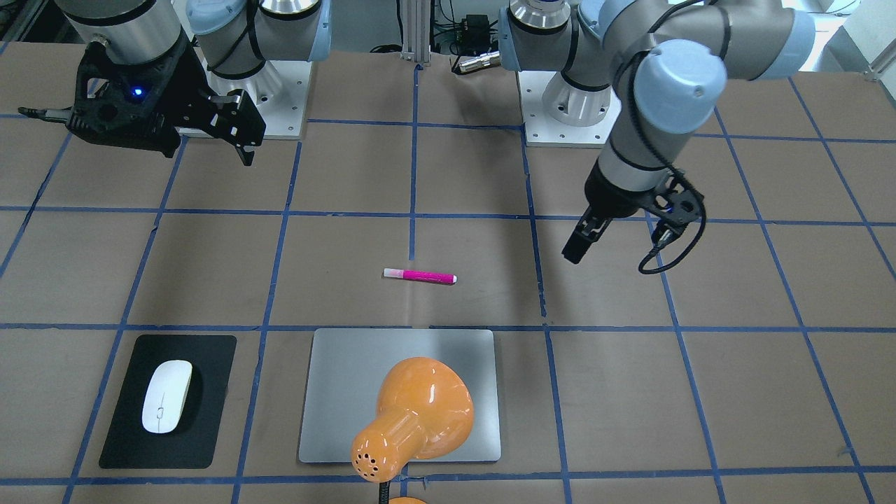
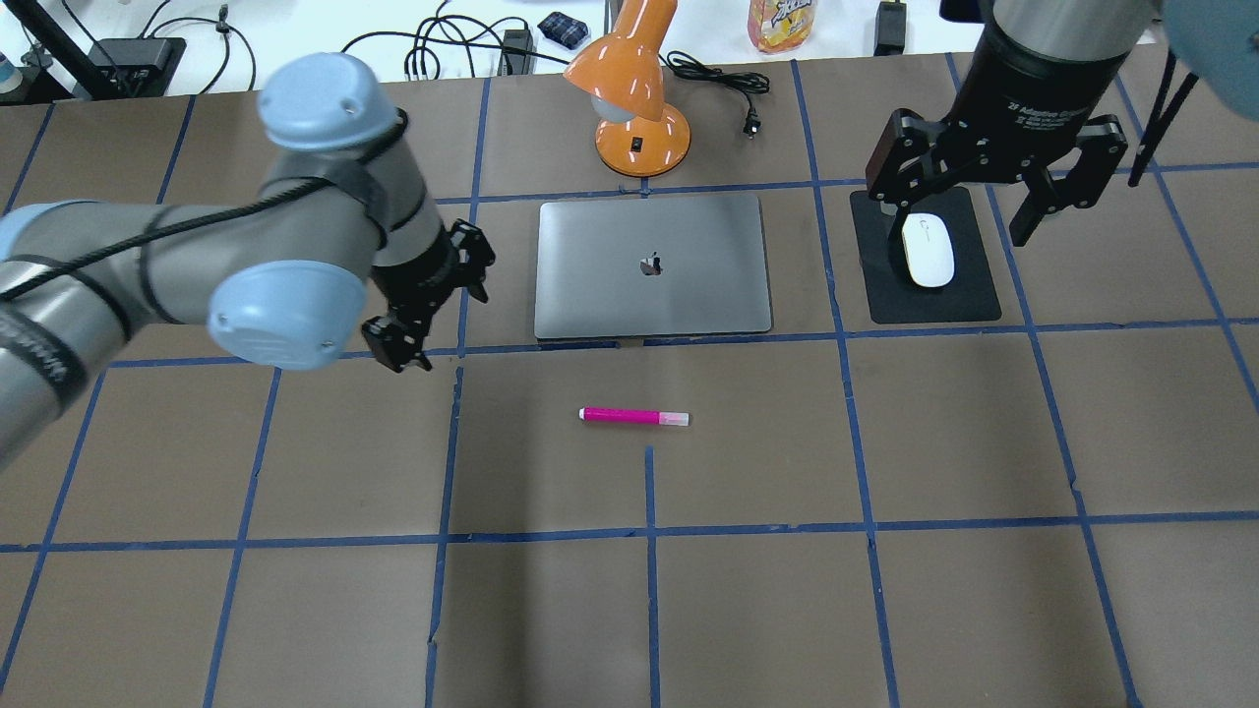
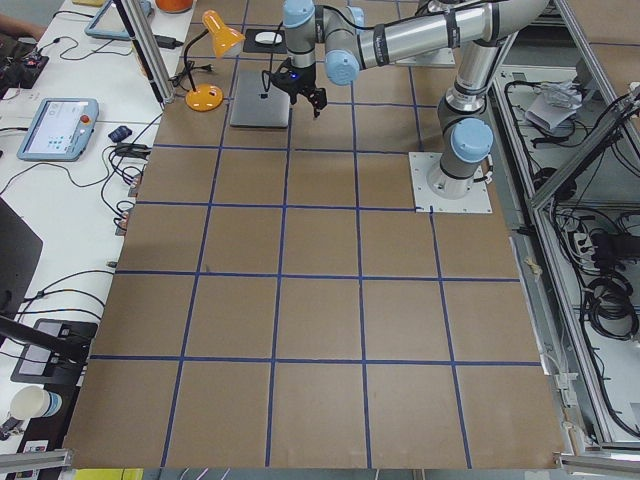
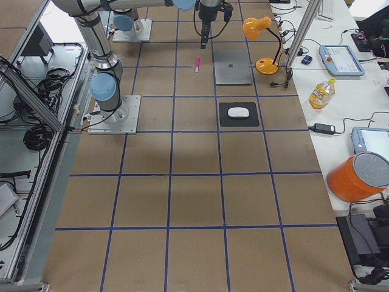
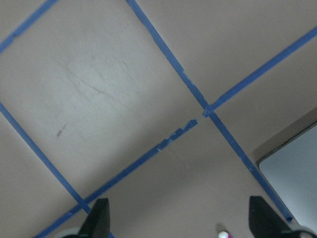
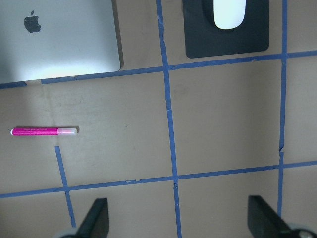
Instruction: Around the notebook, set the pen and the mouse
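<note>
Beside the notebook's (image 2: 708, 285) long edge on the robot's side, a little apart from it, we see the pen (image 2: 634, 417) lying flat and parallel to that edge. Off the notebook's right short side the mouse (image 2: 929, 250) rests on a black mat (image 2: 974, 295). We find the left gripper (image 1: 574, 245) hanging off the notebook's left corner nearest the robot, fingers spread wide. The right gripper (image 2: 956, 241) hangs high off the notebook's right side, fingers likewise spread. An orange lamp (image 2: 634, 98) stands behind the notebook's far edge.
</note>
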